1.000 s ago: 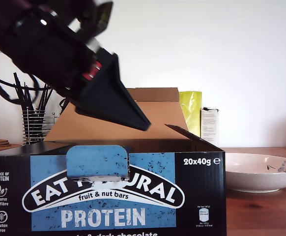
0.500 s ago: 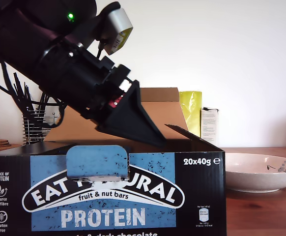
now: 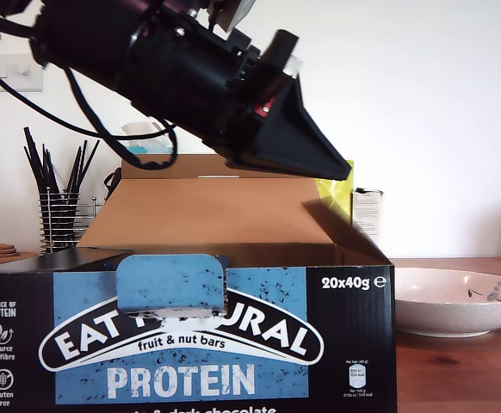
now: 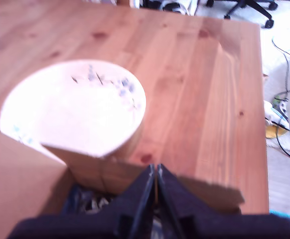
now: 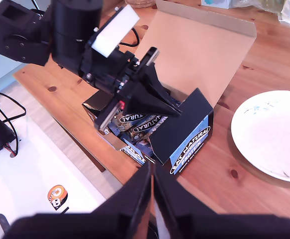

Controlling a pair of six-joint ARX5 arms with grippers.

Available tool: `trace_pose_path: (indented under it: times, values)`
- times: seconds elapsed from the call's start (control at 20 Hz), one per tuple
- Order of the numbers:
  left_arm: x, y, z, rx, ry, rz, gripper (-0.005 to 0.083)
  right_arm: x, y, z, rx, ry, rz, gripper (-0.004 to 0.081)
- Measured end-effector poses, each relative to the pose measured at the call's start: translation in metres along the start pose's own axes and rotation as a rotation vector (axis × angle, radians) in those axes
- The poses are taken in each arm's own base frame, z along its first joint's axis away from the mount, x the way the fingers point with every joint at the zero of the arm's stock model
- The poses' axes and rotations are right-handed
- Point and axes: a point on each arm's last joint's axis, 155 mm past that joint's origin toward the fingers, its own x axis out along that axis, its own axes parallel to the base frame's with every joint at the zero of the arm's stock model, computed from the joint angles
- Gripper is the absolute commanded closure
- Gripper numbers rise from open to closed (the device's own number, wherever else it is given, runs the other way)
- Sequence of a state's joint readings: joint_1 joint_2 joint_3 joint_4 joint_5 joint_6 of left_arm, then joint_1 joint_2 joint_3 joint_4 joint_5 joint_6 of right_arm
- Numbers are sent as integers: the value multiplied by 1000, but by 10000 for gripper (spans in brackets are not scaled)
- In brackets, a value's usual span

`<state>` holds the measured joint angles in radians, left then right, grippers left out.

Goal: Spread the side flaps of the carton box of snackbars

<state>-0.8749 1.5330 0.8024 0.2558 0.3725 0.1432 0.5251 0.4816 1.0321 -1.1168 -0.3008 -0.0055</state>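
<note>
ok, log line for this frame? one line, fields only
first gripper: shut, at side flap on exterior view's right | second gripper: shut, above carton box, apart | flap: partly raised | bowl: beside box

My first gripper [image 3: 341,170] crowds the side flap [image 3: 341,225] at the carton box [image 3: 182,331] end on exterior view's right. Bowl [image 3: 457,301] sits just beside that end; bare table [image 4: 200,89] past it.
</note>
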Motion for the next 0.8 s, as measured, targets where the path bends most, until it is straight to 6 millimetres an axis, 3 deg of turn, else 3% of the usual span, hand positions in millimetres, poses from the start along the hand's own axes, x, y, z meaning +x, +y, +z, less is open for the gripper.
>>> trace_pose_path:
  times: [0.2, 0.35, 0.55, 0.65, 0.7, 0.8]
  values:
    - [33, -4, -20, -23, 75, -31, 797, 0, 0, -3, -15, 13, 0, 783]
    - [34, -5, -19, -43, 106, -17, 797, 0, -1, -8, -23, 31, -3, 783]
    - [9, -4, 38, -54, 86, 3, 797, 0, -4, -11, -36, 45, -20, 783]
    - [-13, -2, 51, -55, 115, 37, 797, 0, -4, -11, -38, 45, -22, 783]
    - [-22, 0, 42, -60, 162, 63, 797, 0, -4, -11, -43, 45, -21, 783]
    - [-34, 10, 3, -81, 318, 122, 797, 0, -4, -11, -55, 45, -22, 783]
